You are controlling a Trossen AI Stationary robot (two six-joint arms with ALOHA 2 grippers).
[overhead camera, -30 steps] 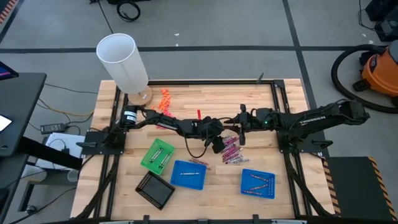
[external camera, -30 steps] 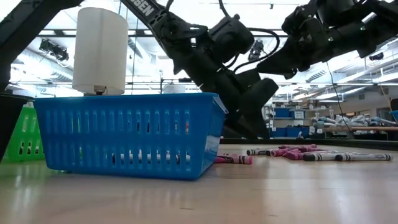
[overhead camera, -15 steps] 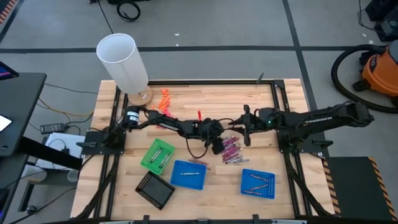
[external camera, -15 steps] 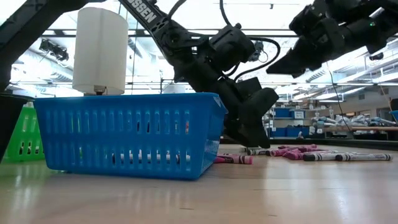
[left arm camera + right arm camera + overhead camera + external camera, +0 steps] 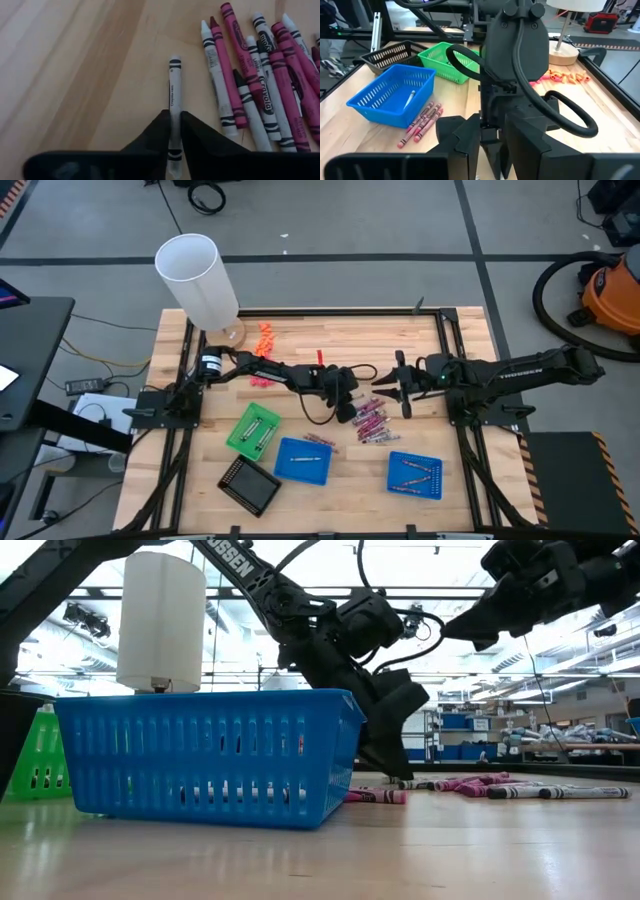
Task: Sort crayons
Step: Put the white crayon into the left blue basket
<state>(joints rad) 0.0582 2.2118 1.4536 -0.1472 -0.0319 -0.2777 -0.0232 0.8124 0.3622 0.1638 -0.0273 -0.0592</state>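
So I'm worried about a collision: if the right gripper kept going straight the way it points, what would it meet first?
Probably the left arm's black wrist, which fills the right gripper's view just beyond its dark fingers; depth is hard to judge.

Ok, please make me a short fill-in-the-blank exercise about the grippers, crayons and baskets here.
The ___ arm's gripper is closed on one thin silvery-grey crayon.
The right gripper hovers near the loose pile of pink and grey ___.
The wooden table holds ___ blue plastic baskets.
Beside the green plastic basket lies a ___ one.
Missing words: left; crayons; two; black.
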